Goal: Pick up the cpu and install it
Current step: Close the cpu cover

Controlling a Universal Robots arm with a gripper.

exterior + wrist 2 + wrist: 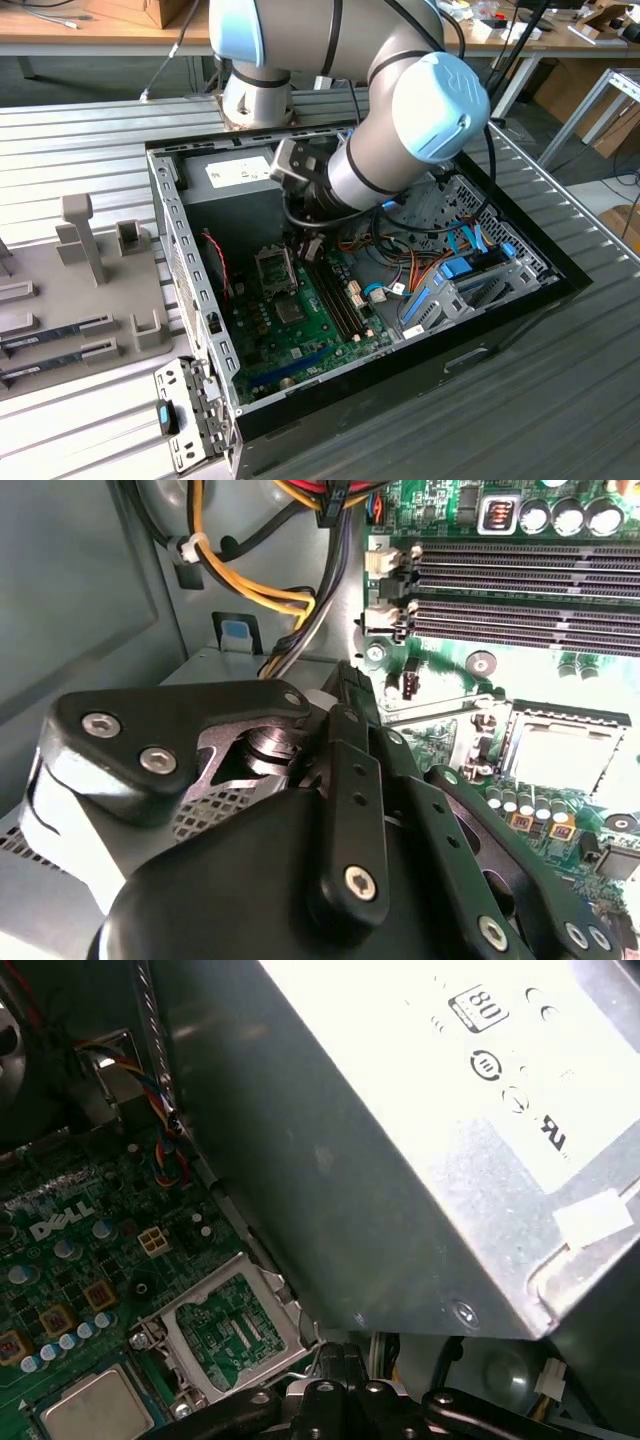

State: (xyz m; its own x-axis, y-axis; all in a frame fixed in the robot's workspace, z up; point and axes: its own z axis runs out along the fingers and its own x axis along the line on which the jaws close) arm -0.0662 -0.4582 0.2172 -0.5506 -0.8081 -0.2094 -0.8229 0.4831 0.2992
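Silver arm [370, 165] with light-blue joint caps [440, 105], black screwed hand [345, 780].

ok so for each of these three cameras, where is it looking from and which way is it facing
Exterior view: off the arm, above and outside the open computer case, looking down at the motherboard; the arm's grey and blue joints show.
Second wrist view: on the wrist, facing the motherboard's memory slots; the black gripper linkage shows.
First wrist view: on the wrist, facing the power supply and motherboard.
Both wrist views share the cpu in its socket, with the socket's open frame beside it in the first.
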